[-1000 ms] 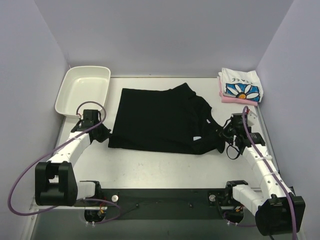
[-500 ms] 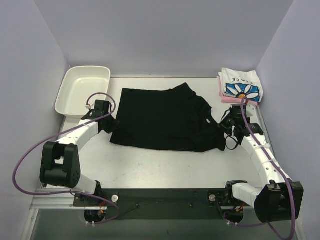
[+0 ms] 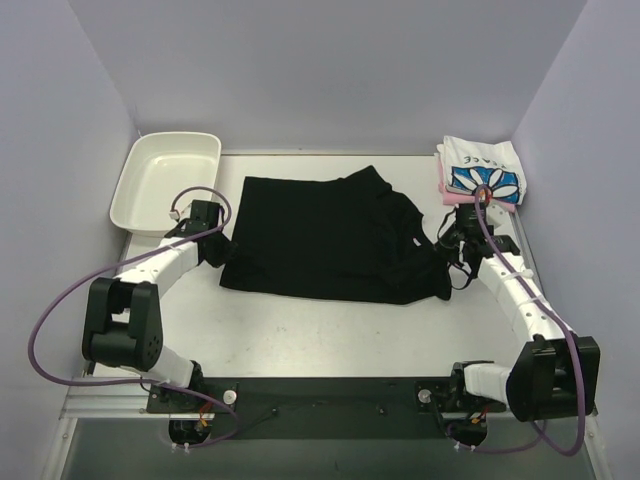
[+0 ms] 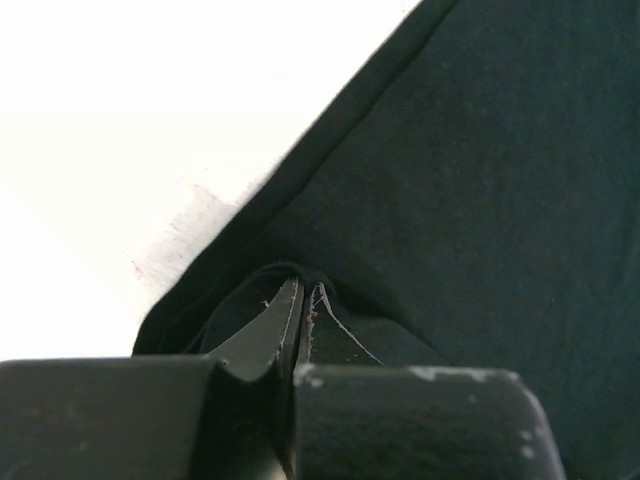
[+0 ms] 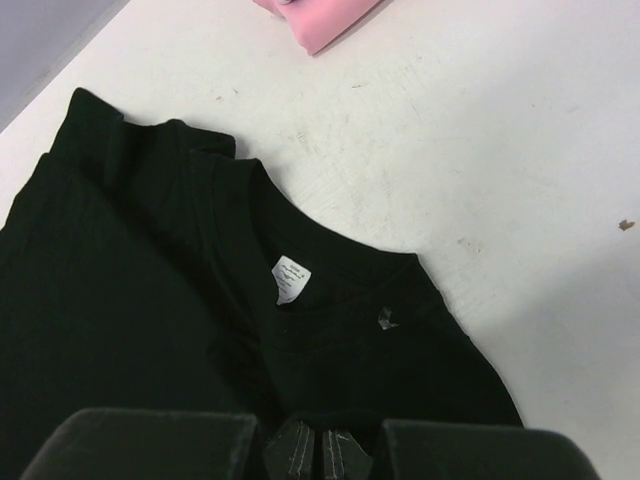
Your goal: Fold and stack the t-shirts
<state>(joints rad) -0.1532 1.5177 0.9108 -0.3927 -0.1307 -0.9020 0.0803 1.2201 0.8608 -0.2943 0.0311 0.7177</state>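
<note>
The large black t-shirt (image 3: pixel 320 240) lies spread across the middle of the table. My left gripper (image 3: pixel 218 252) is shut on its left edge, with a fold of black cloth pinched between the fingertips (image 4: pixel 290 320) in the left wrist view. My right gripper (image 3: pixel 447 250) is shut on its right side near the collar. In the right wrist view the cloth (image 5: pixel 150 300) is bunched at the closed jaws, and the small white tag (image 5: pixel 290 278) shows just beyond. The white daisy-print t-shirt (image 3: pixel 483 172) lies folded on the pink t-shirt (image 3: pixel 452 196) at the back right.
A white plastic tray (image 3: pixel 140 195) stands at the back left, just beyond my left arm. Grey walls close in the table on the left, right and back. A corner of the pink shirt (image 5: pixel 325 15) shows at the top of the right wrist view.
Both grippers have moved away from the arm bases with the black shirt's sides in them. The shirt's near edge has shifted back, and the tag still shows in the top view.
</note>
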